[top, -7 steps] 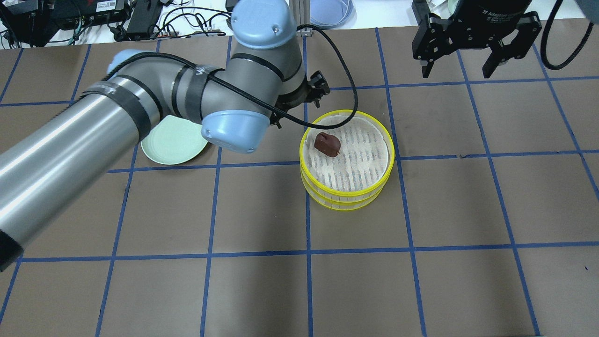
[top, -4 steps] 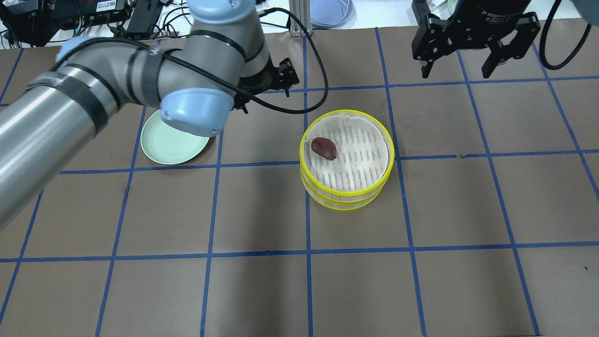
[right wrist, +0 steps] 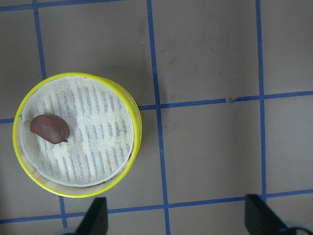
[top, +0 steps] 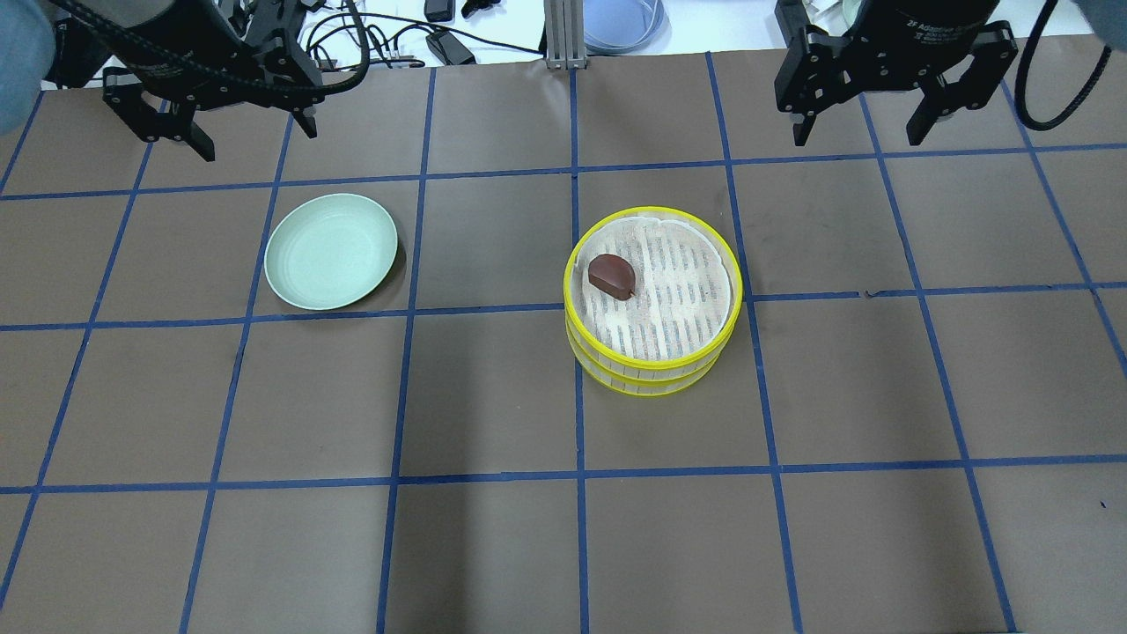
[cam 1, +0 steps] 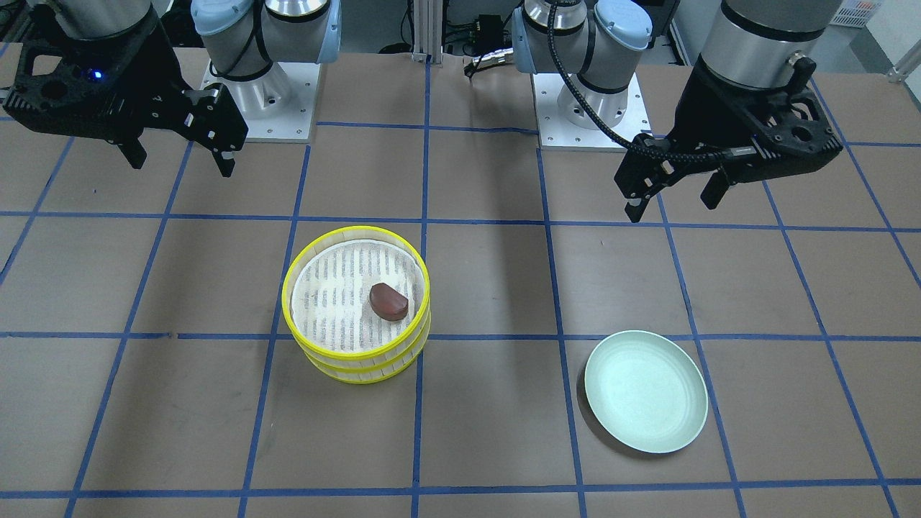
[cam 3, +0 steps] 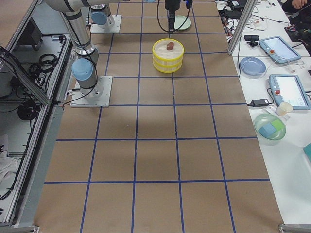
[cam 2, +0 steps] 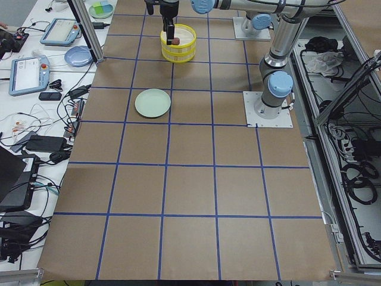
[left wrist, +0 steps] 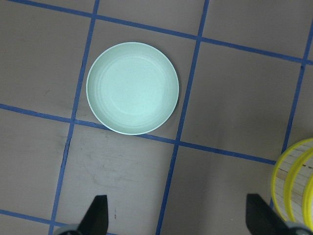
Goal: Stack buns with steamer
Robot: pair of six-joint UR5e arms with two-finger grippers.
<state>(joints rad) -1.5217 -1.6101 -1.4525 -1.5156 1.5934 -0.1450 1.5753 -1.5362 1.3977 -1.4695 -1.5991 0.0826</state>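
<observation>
Tabletop (top: pixel 493 396): stacked steamer tiers (top: pixel 653 363) hold brown bun (top: pixel 612 275).

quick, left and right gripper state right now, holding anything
Left gripper: open, holding nothing.
Right gripper: open, holding nothing.

Pale green plate (top: pixel 331 252) on a taped table (top: pixel 493 546)
It lay flat on the table; a blue dish (top: pixel 621 22) sat past the table's edge.
</observation>
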